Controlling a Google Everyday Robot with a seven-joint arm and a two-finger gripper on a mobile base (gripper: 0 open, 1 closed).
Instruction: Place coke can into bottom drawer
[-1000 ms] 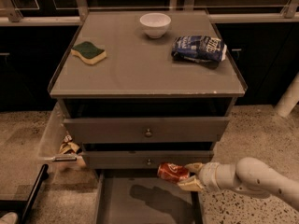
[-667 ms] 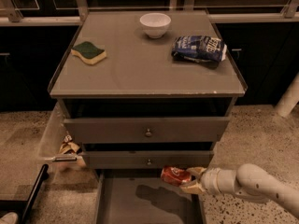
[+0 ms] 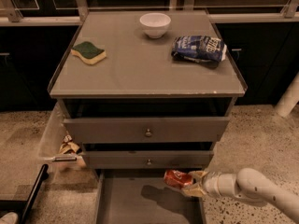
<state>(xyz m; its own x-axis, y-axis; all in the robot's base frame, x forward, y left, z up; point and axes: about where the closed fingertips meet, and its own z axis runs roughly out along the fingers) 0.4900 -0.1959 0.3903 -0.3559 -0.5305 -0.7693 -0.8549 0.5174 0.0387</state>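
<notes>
- The robot's two-finger gripper [image 3: 192,184] reaches in from the right, low in front of the cabinet, its fingers clenched on one end of the small red metal coke can [image 3: 176,178], which lies sideways in the grasp
- The can hangs in the air over the right rear part of the wide, flat grey bottom drawer [image 3: 99,200], which stands pulled open; its shadow falls on the drawer floor beneath, so I judge it is not yet set down
- Just behind and above the can is the front of the taller grey middle drawer [image 3: 117,159] with its round metal knob; a push inward or a lift could knock the can against it
- The can sits near the drawer's right wall, so let go from here it might strike the rim and tumble onto the speckled floor, or roll about on its side
- Held by one end only, it may tilt or slip while being lowered
- The white bowl [image 3: 155,24], green-and-yellow sponge [image 3: 88,52] and blue-and-white snack bag [image 3: 198,48] sit up top, well apart from all this
</notes>
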